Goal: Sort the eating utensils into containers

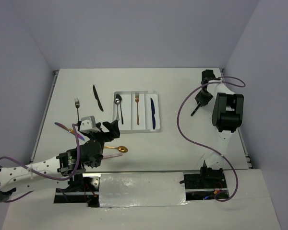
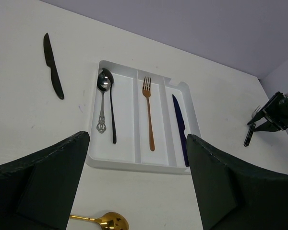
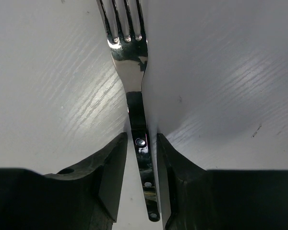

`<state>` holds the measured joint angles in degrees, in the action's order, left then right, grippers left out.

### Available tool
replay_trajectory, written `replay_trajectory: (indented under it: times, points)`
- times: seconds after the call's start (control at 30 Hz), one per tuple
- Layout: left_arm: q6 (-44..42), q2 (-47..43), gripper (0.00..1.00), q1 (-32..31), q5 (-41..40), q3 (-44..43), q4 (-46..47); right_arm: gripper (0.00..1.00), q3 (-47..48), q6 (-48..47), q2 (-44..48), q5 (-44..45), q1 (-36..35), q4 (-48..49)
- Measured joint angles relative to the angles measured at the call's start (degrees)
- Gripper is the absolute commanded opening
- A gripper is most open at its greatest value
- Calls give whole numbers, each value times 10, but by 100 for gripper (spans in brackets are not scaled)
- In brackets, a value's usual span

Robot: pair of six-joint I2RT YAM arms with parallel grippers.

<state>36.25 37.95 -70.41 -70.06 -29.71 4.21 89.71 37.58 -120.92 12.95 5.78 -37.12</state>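
Right fingers [image 3: 110, 172] closing on the fork [image 3: 129, 67]; left fingers [image 2: 38, 182] released, empty. We'd best lift it level, toward the tray [image 2: 129, 164], middle compartment.

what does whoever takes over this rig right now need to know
Left gripper: open, empty, hovering before the tray.
Right gripper: closing on a black-handled fork, right of the tray.
Done: silver spoon and black spoon in left compartment, copper fork middle, blue knife right.
Left: that fork, plus black knife, gold spoon, silver fork and purple piece on the table.
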Motion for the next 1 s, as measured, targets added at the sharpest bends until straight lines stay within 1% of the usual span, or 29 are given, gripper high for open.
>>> replay_trajectory:
  times: [0.03,0.07,0.1,0.13,0.4,0.5,0.57,0.7,0.77,0.87,1.0]
  points:
    - [0,-1,95,0,0,0,0,33,3,0,-2,1,0,-3]
    - [0,-2,95,0,1,0,0,16,4,-1,-3,2,0,-5]
    - [0,-4,95,0,1,0,0,7,4,-7,-3,3,0,-6]
    - [0,-6,95,0,1,0,0,0,4,-8,-3,3,0,-6]
    - [0,-10,95,0,3,0,0,0,-1,-39,1,-34,0,16]
    - [0,-9,95,0,3,0,0,0,-24,-66,28,-46,-25,35]
    - [0,-9,95,0,3,0,1,0,-42,-89,68,-60,-71,49]
    - [0,-6,95,0,3,0,2,0,-52,-127,158,-125,-200,117]
    - [0,-3,95,0,3,0,2,0,-41,-138,182,-149,-263,144]
    - [0,1,95,0,3,0,2,0,-10,-150,177,-170,-323,159]
    - [0,2,95,0,3,0,3,0,20,-156,128,-181,-362,171]
